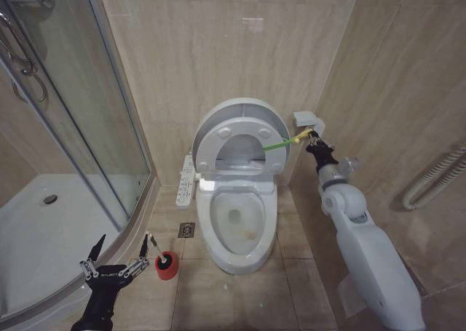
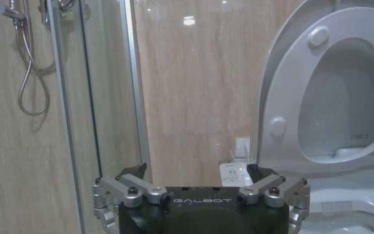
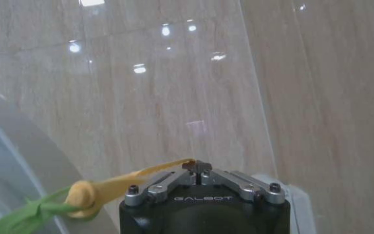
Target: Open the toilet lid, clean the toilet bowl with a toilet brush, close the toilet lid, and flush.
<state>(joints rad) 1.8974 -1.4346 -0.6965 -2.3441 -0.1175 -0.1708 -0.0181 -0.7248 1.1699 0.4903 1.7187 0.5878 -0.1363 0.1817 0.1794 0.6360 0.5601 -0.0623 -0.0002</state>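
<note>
The toilet lid (image 1: 237, 111) is still being lifted toward the back wall, and the white seat ring (image 1: 218, 148) is up in front of it. My right gripper (image 1: 314, 137) is shut on the lid's yellow-green strap (image 1: 280, 143) beside the lid's right edge; the right wrist view shows its tips (image 3: 197, 165) pinching the strap (image 3: 102, 189). Below lies the uncovered toilet bowl (image 1: 240, 222). The toilet brush (image 1: 155, 249) stands in a red holder (image 1: 167, 266) on the floor left of the bowl. My left gripper (image 1: 122, 241) hangs open just left of the brush, empty (image 2: 196, 173).
A glass shower enclosure (image 1: 80, 127) curves along the left. The white button panel (image 1: 186, 182) sits on the toilet's left side, with a floor drain (image 1: 187, 230) below it. A white box (image 1: 306, 118) is mounted on the wall by the right gripper. A ribbed hose (image 1: 437, 178) hangs on the right wall.
</note>
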